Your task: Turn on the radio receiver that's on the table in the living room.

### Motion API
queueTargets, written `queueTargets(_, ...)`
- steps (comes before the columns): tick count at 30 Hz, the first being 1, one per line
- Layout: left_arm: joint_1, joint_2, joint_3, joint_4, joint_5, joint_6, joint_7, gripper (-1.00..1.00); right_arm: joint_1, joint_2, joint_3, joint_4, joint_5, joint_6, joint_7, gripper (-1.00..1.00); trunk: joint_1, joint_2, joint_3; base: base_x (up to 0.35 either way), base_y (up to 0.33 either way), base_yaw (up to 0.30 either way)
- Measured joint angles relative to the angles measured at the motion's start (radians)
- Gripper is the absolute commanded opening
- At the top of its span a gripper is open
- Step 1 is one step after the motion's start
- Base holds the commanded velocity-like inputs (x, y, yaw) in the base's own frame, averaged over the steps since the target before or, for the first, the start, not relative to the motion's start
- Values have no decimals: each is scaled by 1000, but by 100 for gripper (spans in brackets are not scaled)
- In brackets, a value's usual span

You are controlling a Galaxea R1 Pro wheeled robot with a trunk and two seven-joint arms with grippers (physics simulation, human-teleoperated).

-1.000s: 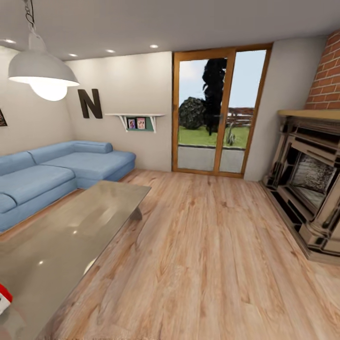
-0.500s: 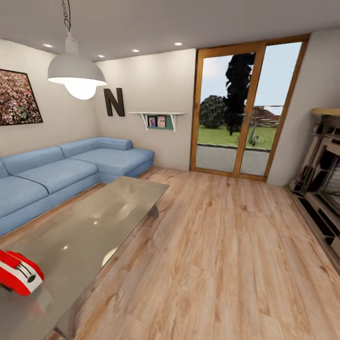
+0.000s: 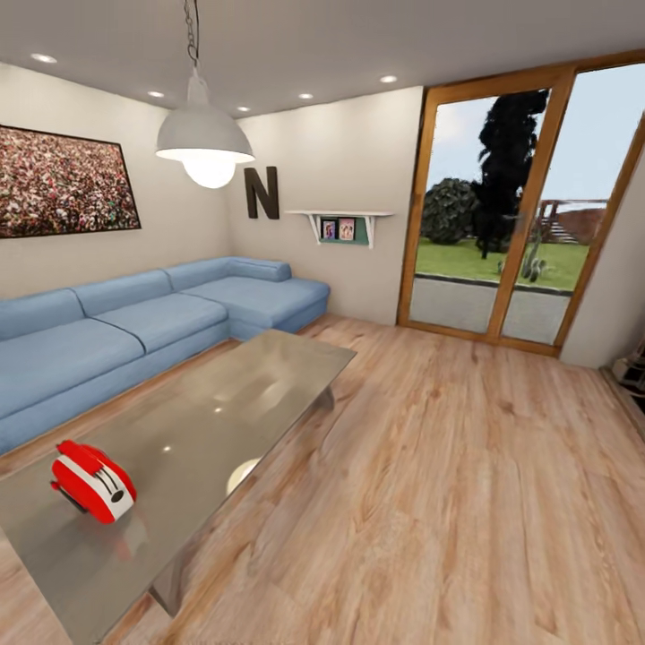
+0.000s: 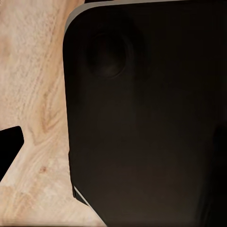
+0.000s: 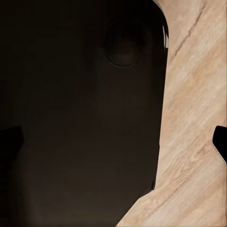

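The radio receiver (image 3: 92, 481), a small red box with white stripes, lies on the near left part of the table (image 3: 242, 394), whose glossy grey top reflects the room. The living room shows its wood plank floor (image 3: 448, 484), blue sofa (image 3: 134, 322) and crowd picture (image 3: 63, 182). In the left wrist view, one black fingertip (image 4: 8, 150) of my left gripper (image 4: 113, 151) juts in at the picture's edge over the floor, beside a dark panel of my body. My right gripper (image 5: 113, 142) has its fingertips (image 5: 221, 142) far apart, nothing between them. Both are far from the radio.
A white pendant lamp (image 3: 204, 143) hangs over the table. A cream disc (image 3: 240, 473) shows at the table's floor-side edge. Glass doors (image 3: 528, 215) stand at the back right, with a wall shelf (image 3: 340, 224) beside them. Open floor lies right of the table.
The whole picture has swung right: the camera turned. The radio has come fully into view on the table, and the fireplace has slid out at the right.
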Motion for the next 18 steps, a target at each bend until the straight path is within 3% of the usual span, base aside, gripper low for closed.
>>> queueTargets(18,0,0,0,0,0,0,0,100,0,0,0,0,0,0,0,100,0,0,0,0,0,290)
